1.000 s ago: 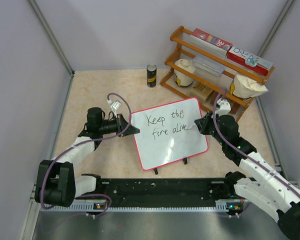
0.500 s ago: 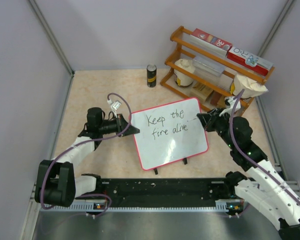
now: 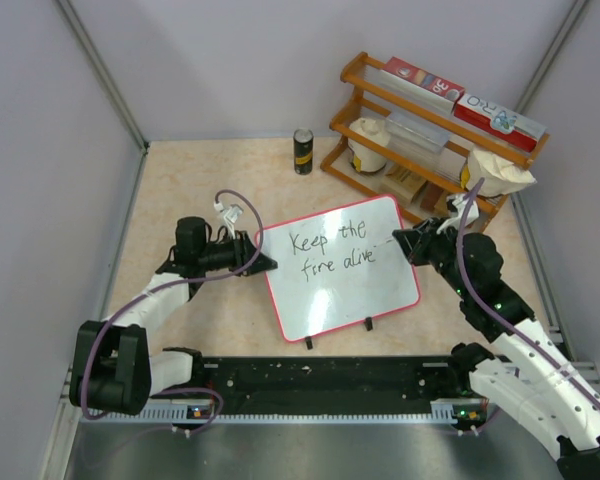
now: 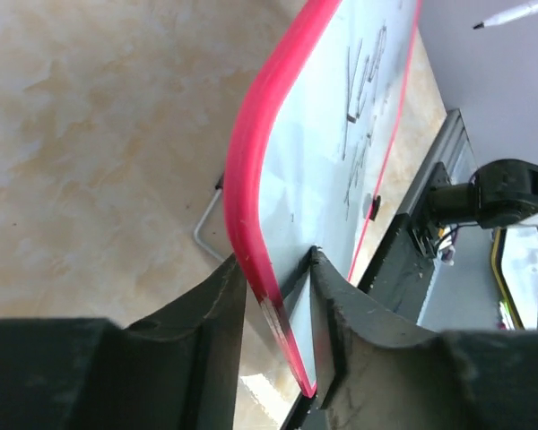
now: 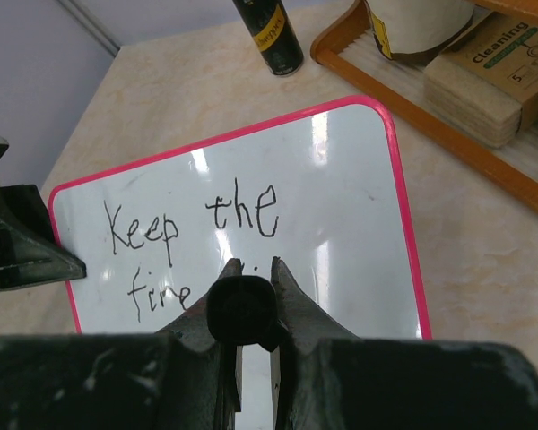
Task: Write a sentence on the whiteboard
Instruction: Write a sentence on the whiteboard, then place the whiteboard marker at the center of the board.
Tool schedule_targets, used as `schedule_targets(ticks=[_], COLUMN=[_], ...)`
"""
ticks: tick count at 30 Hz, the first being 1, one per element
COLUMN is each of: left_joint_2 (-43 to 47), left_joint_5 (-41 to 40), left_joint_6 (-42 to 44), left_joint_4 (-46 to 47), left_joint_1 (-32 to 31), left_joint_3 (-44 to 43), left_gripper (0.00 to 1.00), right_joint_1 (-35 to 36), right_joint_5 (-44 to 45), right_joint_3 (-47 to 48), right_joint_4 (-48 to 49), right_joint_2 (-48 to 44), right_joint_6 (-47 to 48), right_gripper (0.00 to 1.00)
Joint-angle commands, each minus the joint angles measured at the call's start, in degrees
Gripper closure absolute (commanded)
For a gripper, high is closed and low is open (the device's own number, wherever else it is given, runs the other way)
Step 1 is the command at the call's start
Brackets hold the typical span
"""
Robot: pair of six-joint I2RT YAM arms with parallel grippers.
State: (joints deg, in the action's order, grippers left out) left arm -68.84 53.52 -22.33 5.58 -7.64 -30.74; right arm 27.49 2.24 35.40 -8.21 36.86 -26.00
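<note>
The whiteboard lies askew in the middle of the tabletop. Its sentence reads "Keep the fire alive", partly cut off behind the jaws in the right wrist view. The left gripper straddles the board's left rim, jaws narrowly apart, pinching or not I cannot tell; the right gripper clamps a marker, tip hidden there.

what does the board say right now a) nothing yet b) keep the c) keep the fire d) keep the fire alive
d: in the top view the sentence on the whiteboard reads "Keep the" over "fire alive", all four words there.
</note>
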Motion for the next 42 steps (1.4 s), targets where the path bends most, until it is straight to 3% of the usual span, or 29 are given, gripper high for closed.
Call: schedule_targets(ticks=[1, 7, 17, 25, 36, 42], left_joint_2=[1.6, 4.8, 10.7, 16.3, 20.8, 21.9], left_joint_5=[-6.6, -8.3, -11.9, -15.9, -15.9, -15.5], left_joint_6=[5.5, 5.5, 4.2, 4.7, 5.4, 5.7], left_joint_4=[-2.5, -2.6, -4.4, -10.0, -12.9, -14.1], left_joint_1=[0.2, 0.2, 0.2, 0.3, 0.3, 0.3], left_joint_3=[0.4, 0.6, 0.1, -4.1, -8.7, -11.0], left_gripper=[0.57, 0.24, 0.01, 0.01, 0.01, 0.01], right_joint_1=[-0.7, -0.8, -0.7, -2.2, -16.7, -17.6], right_joint_5=[-0.3, -0.6, -0.7, -2.1, -21.0, -24.6], right_joint_3=[2.2, 2.7, 3.9, 6.1, 4.3, 0.1], right_joint_4=[0.6, -0.2, -2.3, -6.2, -23.1, -29.9], right_joint_2=[-0.5, -0.6, -0.5, -0.4, -2.2, -4.2], right_joint_6=[0.9, 0.9, 1.2, 0.3, -3.4, -5.7], right_gripper=[1.0, 1.0, 1.0, 1.0, 1.0, 1.0])
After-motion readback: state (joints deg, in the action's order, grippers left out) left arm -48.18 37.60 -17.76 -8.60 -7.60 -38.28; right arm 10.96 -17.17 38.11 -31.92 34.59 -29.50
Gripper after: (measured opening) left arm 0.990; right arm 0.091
